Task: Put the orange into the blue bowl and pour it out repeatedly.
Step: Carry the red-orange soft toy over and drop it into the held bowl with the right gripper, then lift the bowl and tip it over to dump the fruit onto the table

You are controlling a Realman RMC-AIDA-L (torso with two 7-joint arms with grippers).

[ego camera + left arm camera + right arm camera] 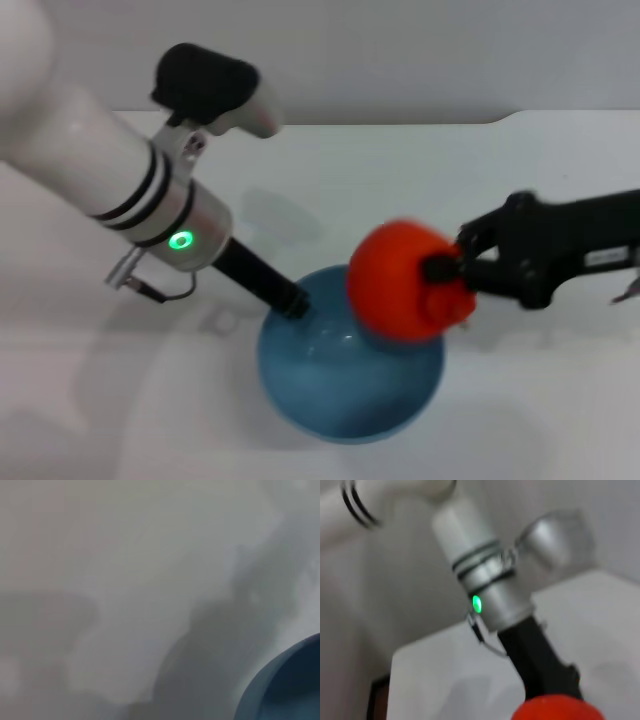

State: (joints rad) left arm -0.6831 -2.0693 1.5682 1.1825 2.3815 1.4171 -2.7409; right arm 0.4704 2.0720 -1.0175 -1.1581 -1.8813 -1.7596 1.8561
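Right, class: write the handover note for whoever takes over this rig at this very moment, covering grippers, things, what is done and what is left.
Right gripper: shut on the orange, holding it in the air over the blue bowl.
Left gripper: at the blue bowl's rim on the robot's left; its fingers are closed on it.
Blue bowl: held above the white table by the left gripper, nothing visible in it.
Done: orange picked up and brought over the bowl.
Left: release it into the bowl, then pour it out and repeat.
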